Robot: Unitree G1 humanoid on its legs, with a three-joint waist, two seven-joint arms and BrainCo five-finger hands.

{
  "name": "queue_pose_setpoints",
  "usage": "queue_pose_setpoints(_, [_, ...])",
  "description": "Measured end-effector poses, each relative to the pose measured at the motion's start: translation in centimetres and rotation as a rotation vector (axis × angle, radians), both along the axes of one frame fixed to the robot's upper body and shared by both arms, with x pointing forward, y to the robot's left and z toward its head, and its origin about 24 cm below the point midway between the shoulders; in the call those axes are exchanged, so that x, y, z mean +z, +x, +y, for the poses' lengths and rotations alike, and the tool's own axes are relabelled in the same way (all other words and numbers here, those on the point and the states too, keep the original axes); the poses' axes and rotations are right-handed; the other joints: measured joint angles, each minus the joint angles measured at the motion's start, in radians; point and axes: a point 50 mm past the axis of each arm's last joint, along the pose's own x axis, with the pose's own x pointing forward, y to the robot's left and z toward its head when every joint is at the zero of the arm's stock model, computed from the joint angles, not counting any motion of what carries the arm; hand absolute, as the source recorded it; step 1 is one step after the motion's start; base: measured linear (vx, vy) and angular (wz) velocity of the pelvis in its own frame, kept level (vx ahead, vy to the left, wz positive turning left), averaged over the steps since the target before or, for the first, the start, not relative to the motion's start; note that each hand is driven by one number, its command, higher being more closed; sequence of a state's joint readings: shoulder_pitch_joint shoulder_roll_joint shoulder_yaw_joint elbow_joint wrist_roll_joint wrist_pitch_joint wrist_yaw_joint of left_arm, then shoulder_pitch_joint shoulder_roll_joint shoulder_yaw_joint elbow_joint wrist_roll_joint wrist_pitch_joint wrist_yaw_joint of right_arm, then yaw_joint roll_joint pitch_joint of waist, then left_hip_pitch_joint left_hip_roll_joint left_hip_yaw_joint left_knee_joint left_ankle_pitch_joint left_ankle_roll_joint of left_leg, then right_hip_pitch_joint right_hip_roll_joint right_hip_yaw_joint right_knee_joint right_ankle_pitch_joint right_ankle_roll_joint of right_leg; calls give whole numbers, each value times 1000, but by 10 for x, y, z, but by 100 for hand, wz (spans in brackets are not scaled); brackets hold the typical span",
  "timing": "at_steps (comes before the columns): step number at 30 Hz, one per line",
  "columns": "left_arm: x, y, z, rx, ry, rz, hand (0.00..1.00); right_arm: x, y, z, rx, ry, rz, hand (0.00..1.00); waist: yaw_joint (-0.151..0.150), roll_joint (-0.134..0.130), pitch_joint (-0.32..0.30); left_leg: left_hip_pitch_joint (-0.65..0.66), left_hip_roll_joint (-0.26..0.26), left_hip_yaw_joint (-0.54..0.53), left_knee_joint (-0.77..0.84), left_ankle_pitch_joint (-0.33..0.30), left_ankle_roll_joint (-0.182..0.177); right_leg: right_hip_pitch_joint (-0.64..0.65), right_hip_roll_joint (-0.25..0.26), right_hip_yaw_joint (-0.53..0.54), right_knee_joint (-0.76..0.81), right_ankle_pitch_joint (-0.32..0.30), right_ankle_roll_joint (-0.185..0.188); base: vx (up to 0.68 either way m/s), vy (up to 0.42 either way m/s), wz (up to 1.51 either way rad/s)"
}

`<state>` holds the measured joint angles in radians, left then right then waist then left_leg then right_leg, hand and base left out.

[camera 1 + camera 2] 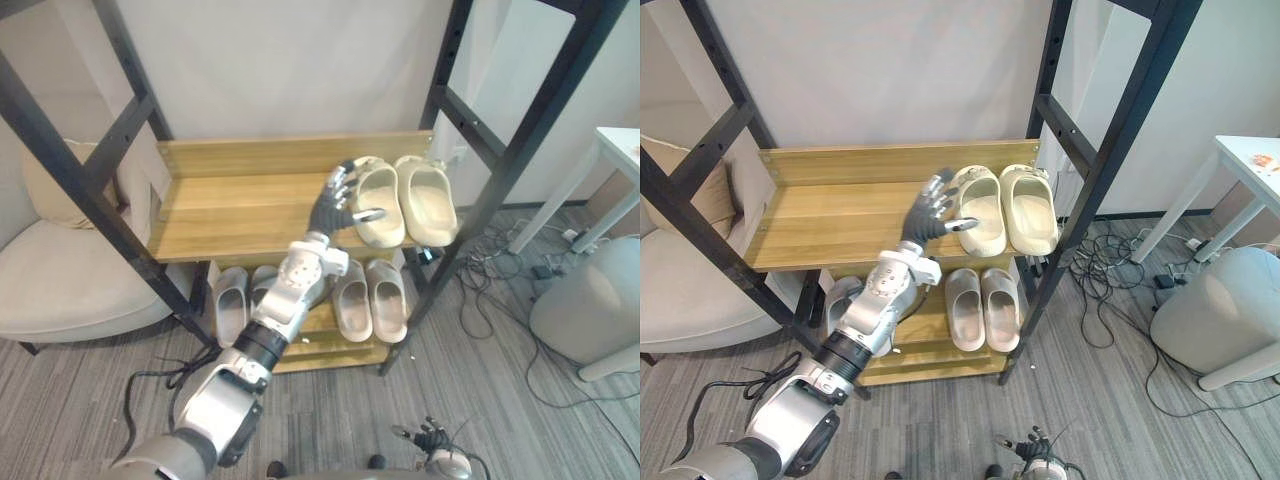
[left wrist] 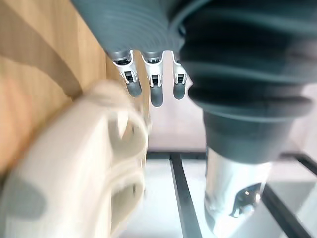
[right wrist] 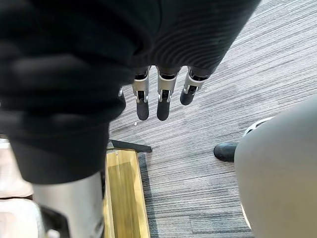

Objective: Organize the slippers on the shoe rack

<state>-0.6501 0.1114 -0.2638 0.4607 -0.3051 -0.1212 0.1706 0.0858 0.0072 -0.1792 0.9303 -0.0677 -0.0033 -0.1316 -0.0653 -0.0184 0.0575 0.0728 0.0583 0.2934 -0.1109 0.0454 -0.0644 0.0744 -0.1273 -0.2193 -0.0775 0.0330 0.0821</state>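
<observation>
Slippers (image 1: 428,205) at shelf (image 1: 230,210) edge, robot hand (image 1: 332,208) beside

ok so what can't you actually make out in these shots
- Contact between the left hand and the left cream slipper: the hand itself covers it in the eye views, and the left wrist view blurs the slipper.
- Left grey pair on the lower shelf: toes hidden under the upper shelf, one slipper partly behind the left arm.
- Right hand: tiny, at the eye views' bottom edge.
</observation>
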Motion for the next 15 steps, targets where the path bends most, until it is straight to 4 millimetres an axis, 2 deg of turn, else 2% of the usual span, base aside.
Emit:
queue_pose_setpoints(3, [-9,0,24,70,3,24,0,0,1,3,37,2,0,0,1,0,0,1,-2,-18,0,-1,-2,16,0,-21,-10,-1,1,37,-26,18])
queue_pose_setpoints(7, [-21,-3,39,108,19,62,0,-1,1,5,61,9,12,0,8,-1,0,-3,-6,-40,0,-1,-2,31,-1,-44,-10,-8,3,36,-18,18])
queue_pose_setpoints(11, [-17,-11,43,113,-14,28,0,-1,5,9,106,5,10,0,9,-1,0,-3,-6,-45,0,-1,-2,33,-1,-46,-10,-9,2,1,-2,2])
queue_pose_setpoints(15, [-4,-33,29,37,-81,-62,0,-1,7,10,131,2,9,0,13,-1,0,0,-6,-57,0,-1,-2,42,0,-57,-10,-12,-1,-24,-4,6])
